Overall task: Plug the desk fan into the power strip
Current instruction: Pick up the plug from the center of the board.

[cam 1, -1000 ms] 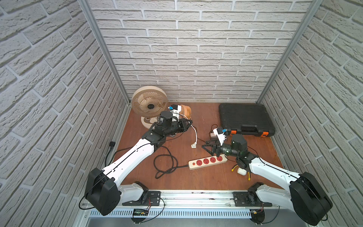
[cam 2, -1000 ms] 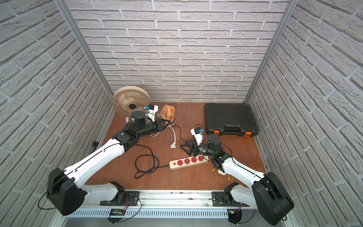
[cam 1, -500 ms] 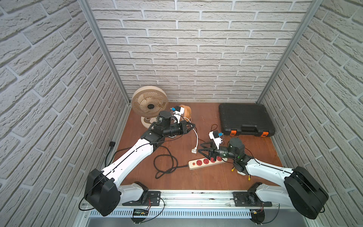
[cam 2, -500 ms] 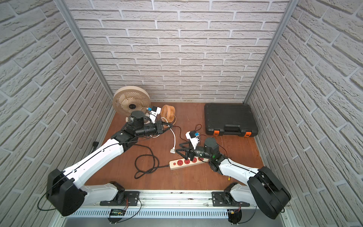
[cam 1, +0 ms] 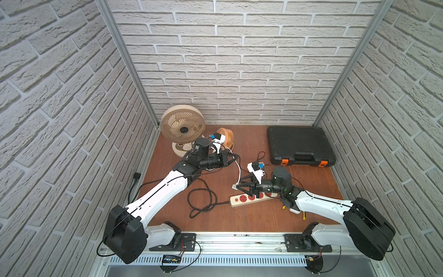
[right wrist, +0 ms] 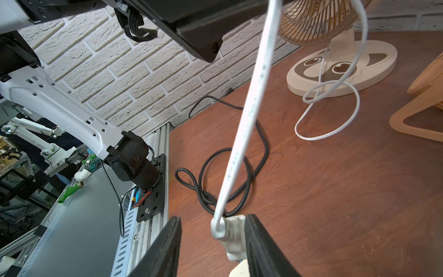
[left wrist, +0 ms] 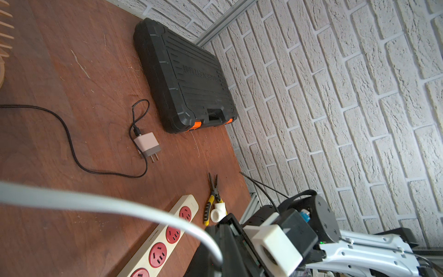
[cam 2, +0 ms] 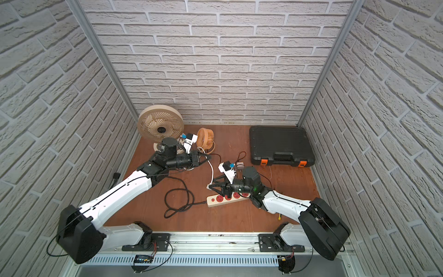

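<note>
Judged the task about half done, with nothing plugged in yet.

Found the big round beige plastic desk fan standing upright at the far corner of the brown wooden surface, on the left arm's side. Found the long cream-coloured power strip with red sockets lying flat near the front middle, well apart from the fan, with its thick black cord looped beside it. Saw every visible socket empty in the left wrist view.

Saw the left hand clenched on the thin white fan cord, lifted above the surface, with the cord hanging down from it towards the strip. Saw the small white plug dangling at the end of this cord, close to the cord end of the strip but in no socket.

Saw the right hand stretched over the strip, jaws apart on both sides of the plug: one black finger touching or almost touching it, a clear gap before the other. Not grasping yet, by these pictures.

Counted as done: cord raised off the surface, plug offered between the jaws of the right hand. Counted as left: closing the right hand on the plug, turning the pins towards a red socket, pressing in fully. Could not make out the direction of the pins.
</note>
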You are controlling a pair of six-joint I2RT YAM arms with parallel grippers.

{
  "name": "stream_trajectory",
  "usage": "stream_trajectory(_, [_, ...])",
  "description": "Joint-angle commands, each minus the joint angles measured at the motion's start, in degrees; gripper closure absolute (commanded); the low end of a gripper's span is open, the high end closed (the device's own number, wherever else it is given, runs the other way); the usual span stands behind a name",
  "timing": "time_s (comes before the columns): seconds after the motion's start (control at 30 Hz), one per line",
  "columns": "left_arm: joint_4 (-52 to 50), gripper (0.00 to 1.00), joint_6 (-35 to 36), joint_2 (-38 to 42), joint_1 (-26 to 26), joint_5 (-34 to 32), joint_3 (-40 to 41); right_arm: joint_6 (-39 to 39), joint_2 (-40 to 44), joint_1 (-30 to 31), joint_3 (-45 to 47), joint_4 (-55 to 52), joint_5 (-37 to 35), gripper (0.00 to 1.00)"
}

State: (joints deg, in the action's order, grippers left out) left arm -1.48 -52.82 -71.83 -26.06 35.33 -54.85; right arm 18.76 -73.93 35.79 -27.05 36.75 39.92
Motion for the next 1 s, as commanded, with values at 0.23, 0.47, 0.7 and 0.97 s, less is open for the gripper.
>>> stream_trajectory(0.23, [3.32, 1.0, 0.17, 0.18, -1.19, 2.19, 3.09, -0.09, 2.1, 0.41, -5.29, -4.89, -0.02, 0.58])
stream_trajectory(0.47, [4.14, 1.0, 0.56, 0.32, -2.64, 2.37, 4.01, -0.06, 0.53, 0.43, -6.96, -6.87, 1.21, 0.75])
stream_trajectory(0.7, [4.58, 0.74, 2.48, 1.56, -3.02, 1.5, 5.93, 1.53, -0.36, 0.45, -8.86, -9.33, 2.14, 0.97])
stream_trajectory(0.97, [-2.07, 0.06, 8.83, 7.59, -2.29, -4.13, 8.95, 2.89, -0.86, 0.38, -12.97, -16.52, 2.31, 0.97])
